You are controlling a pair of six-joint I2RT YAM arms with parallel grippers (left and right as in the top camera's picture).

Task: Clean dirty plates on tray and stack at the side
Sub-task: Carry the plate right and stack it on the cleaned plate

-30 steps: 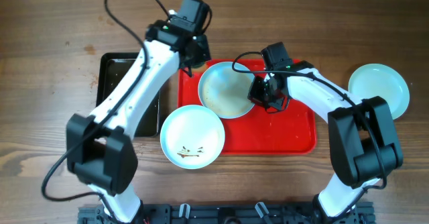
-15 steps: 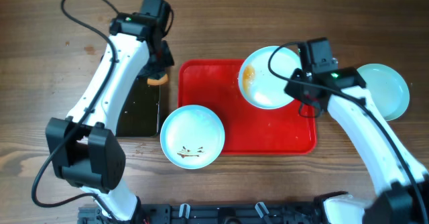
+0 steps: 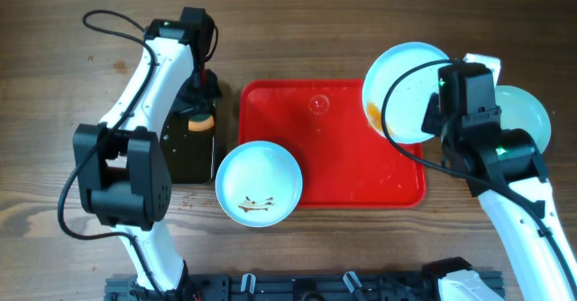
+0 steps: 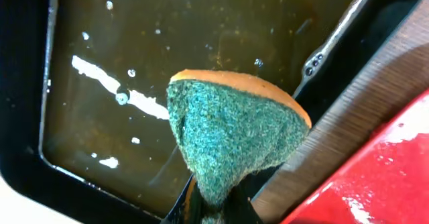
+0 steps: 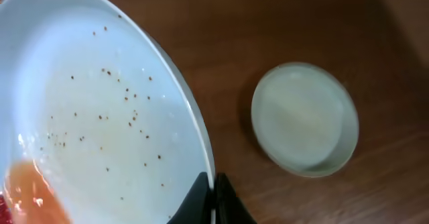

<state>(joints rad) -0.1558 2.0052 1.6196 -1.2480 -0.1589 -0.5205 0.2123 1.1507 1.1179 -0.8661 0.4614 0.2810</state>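
Mint-white glossy round plate (image 3: 401,89), orange smear on it, is pinched by its rim in the right gripper (image 3: 433,119) over the red rectangular plastic tray (image 3: 343,188)'s right edge. The pale round plate (image 3: 530,121) parked off-tray lies just rightward. Green scrub sponge (image 4: 234,133) is clamped in the left gripper (image 4: 214,204).

No text, label, brand, number or sign can be read in any of the views.
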